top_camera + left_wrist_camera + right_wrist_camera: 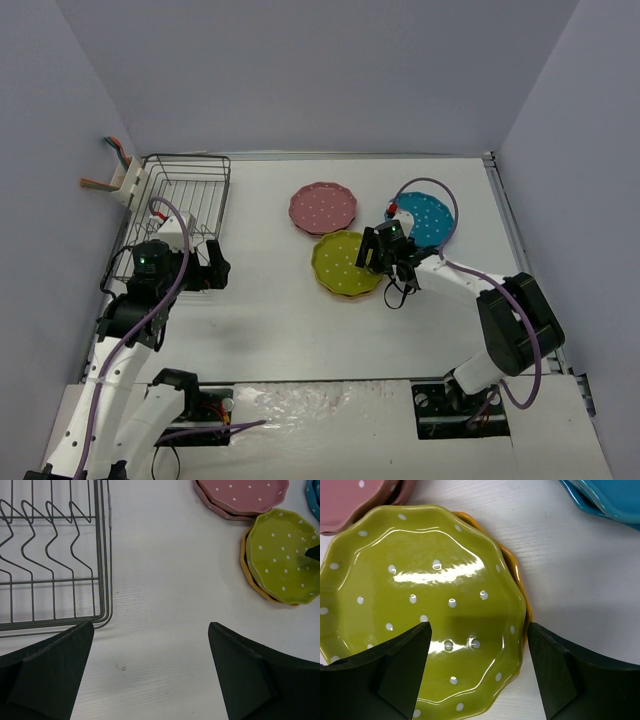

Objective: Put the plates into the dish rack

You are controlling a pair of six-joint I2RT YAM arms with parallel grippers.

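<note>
Lime plate (420,570) lies on orange plate (511,560), both flat on table (280,320). R gripper (479,630) low over lime plate's near rim, jaws spread: one finger above plate, other outside rim, no pinch seen. Pink stack (322,207) just behind-left of lime plate, blue stack (425,212) behind-right. Rack (188,158) well left of lime plate. L gripper (151,625) further left too, by rack corner, jaws wide apart, nothing betw.
</note>
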